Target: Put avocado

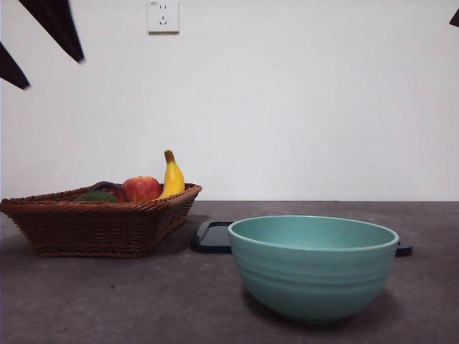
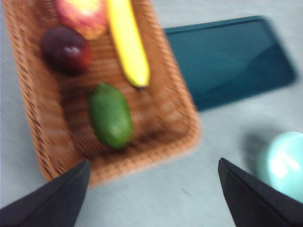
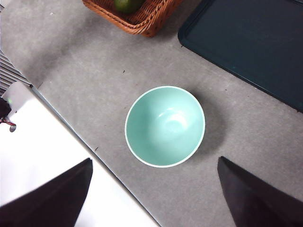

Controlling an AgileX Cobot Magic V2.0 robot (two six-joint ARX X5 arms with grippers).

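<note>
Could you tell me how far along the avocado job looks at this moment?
Nothing looks done yet: the avocado lies in the basket beside the banana. In hand: the left gripper hangs open above the basket, holding nothing. The right gripper waits open over the bowl, which holds nothing. Left: grasp the avocado, lift it out and set it down, perhaps in the bowl or on the tray.

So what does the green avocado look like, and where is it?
The avocado is dark green and oval, with dull skin; the left wrist view is blurred, so finer texture cannot be told. It lies on its side on the floor of the brown wicker basket, apart from the banana and the dark red-purple fruit. No gripper touches it. From the front only its top peeks over the rim.
</note>
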